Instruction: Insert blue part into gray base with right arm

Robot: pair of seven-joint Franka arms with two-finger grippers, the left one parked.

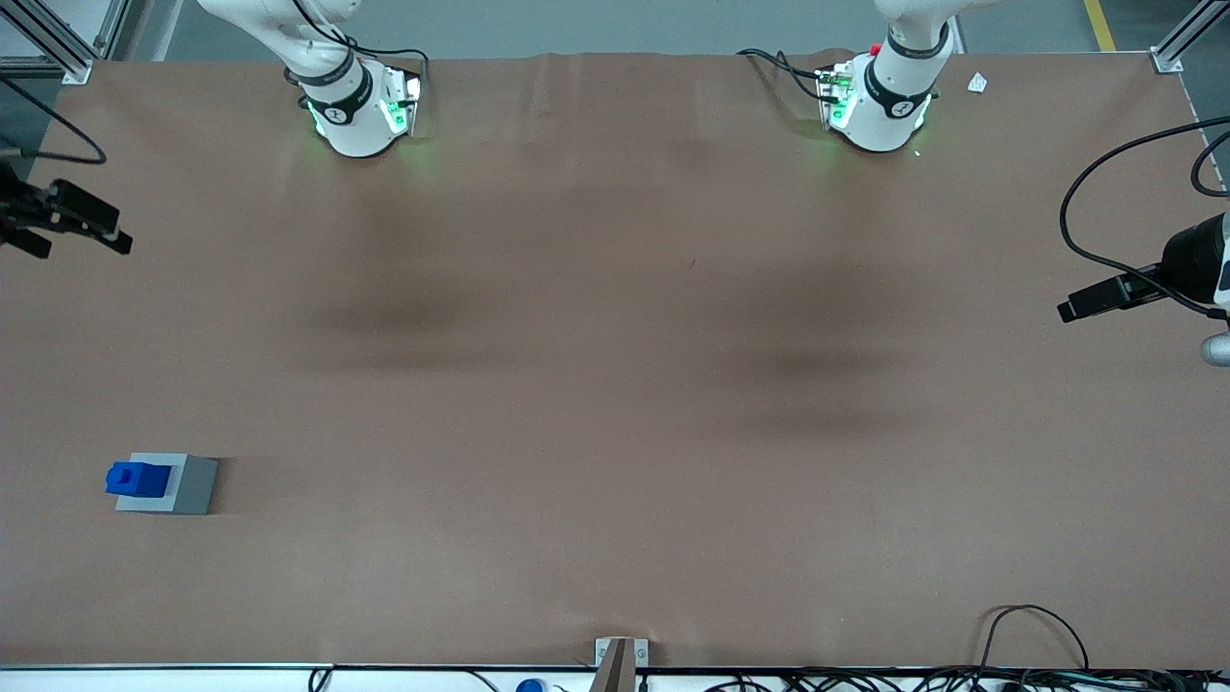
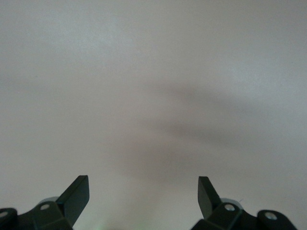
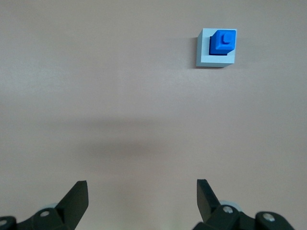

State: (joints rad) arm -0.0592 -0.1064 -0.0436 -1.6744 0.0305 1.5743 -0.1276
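**Blue part sits on the base, gripper well clear**

Fingers point(image 3: 76, 199) of the gripper point(image 3: 142, 201) stand wide apart, holding nothing, high above the table point(image 1: 615, 384). Well ahead of them, the blue part point(image 3: 223, 42) rests on the base point(image 3: 204, 55), seemingly seated toward one edge.
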